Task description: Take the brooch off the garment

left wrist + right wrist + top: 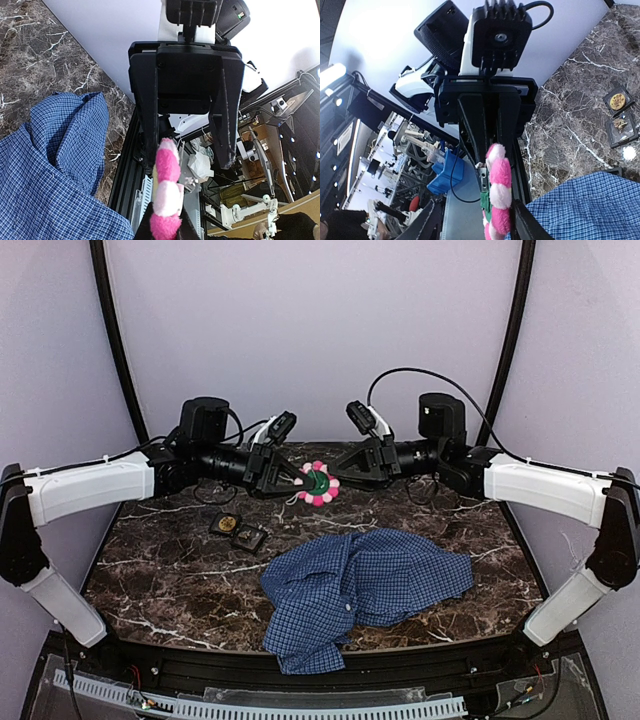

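**From above:** Two robot arms meet nose to nose over the far side of a marble table [150, 570]. A pink-and-white flower brooch [318, 483] with a green centre sits between their tips. The left gripper [304, 480] is closed on the brooch. The right gripper [336, 478] faces it from the other side, and this view does not show how far apart its jaws are. The blue check shirt [365, 585] lies crumpled on the marble on the near side of the jaws, well apart from the brooch. A black tray [238, 530] rests under the left arm's side, between the jaws and the shirt's left edge.

**Left wrist:** The brooch [167, 192] appears edge-on, rising from the left gripper's own pinched fingers at the bottom of the picture. Straight ahead, the right gripper [187, 160] stands with its jaws spread. The brooch is between them, close to one finger, though whether it touches that finger cannot be told. The shirt [55, 170] lies off to the side of the jaws, on the marble.

**Right wrist:** The right gripper's two fingers [526, 222] stand apart on either side of the brooch [499, 192], gripping nothing. Opposite, the left gripper [486, 162] has its jaws clamped together on the brooch's upper edge. The shirt [590, 205] and the tray [620, 117] lie on the table beyond the jaws.
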